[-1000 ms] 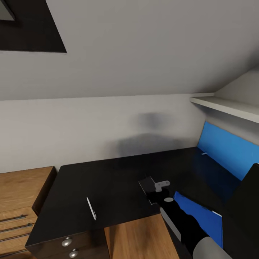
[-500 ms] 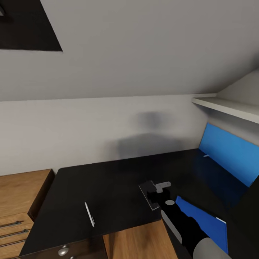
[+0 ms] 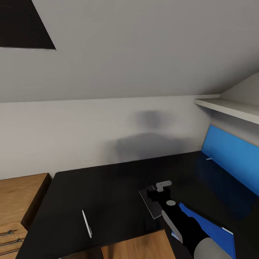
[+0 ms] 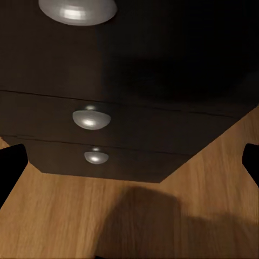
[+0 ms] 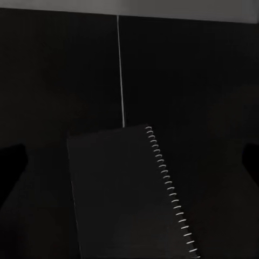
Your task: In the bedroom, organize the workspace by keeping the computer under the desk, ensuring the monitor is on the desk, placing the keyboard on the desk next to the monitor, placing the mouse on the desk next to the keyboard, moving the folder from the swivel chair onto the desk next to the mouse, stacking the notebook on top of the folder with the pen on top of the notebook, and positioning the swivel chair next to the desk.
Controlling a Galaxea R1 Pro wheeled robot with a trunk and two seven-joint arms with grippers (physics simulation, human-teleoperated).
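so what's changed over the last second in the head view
Mostly the camera: the whole picture has slid down and left, so the dresser and desk edge sit lower. The right gripper hovers open over the notebook on the desk as before, next to the blue folder. The pen lies where it lay on the desk.

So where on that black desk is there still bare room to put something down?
The widest bare stretch of the desk runs along the back wall, from the wooden dresser side across to the blue screen. Another lies between the pen and the notebook. It is crowded at the front right, around the right pincer and blue folder.
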